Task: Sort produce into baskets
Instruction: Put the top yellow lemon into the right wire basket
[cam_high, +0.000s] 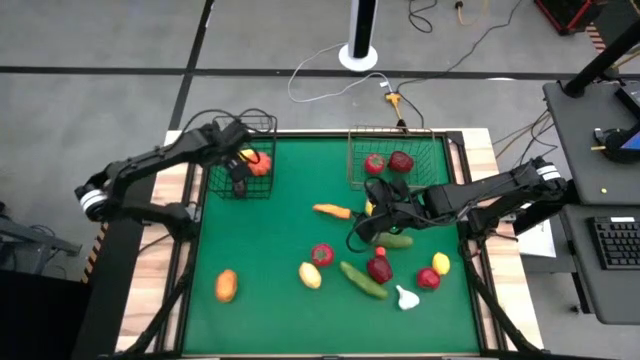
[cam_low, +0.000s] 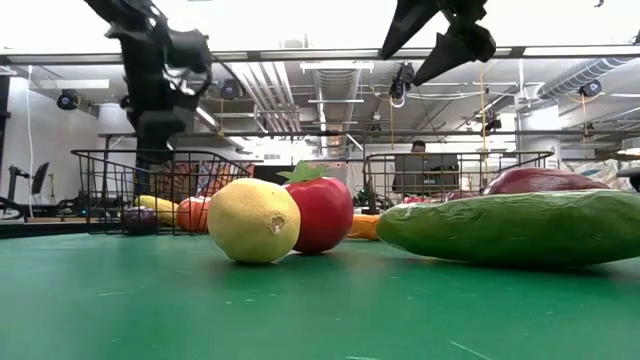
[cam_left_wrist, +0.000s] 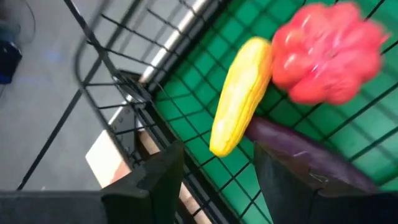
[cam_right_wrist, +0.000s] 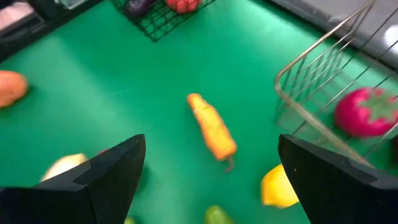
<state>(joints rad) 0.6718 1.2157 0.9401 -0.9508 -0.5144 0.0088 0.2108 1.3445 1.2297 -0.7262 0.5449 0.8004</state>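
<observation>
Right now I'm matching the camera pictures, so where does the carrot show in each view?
High view: carrot mid-table, just left of the right pincer.
Low view: orange sliver behind the tomato, probably it.
Left wrist view: not in it.
Right wrist view: centre.
Shared landmark: brownish wire basket.

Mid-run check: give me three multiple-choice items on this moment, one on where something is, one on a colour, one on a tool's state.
1. The left tool is
A. over the dark wire basket
B. over the white garlic
C. off the table

2. The long item beside the red one in that basket, in the left wrist view, is
A. blue
B. yellow
C. white

3. The right tool is
A. shut on a carrot
B. shut, empty
C. open, empty

Answers: 1 A, the high view shows it over the basket. 2 B, the yellow corn lies there. 3 C, its fingers stand wide apart above the carrot.
</observation>
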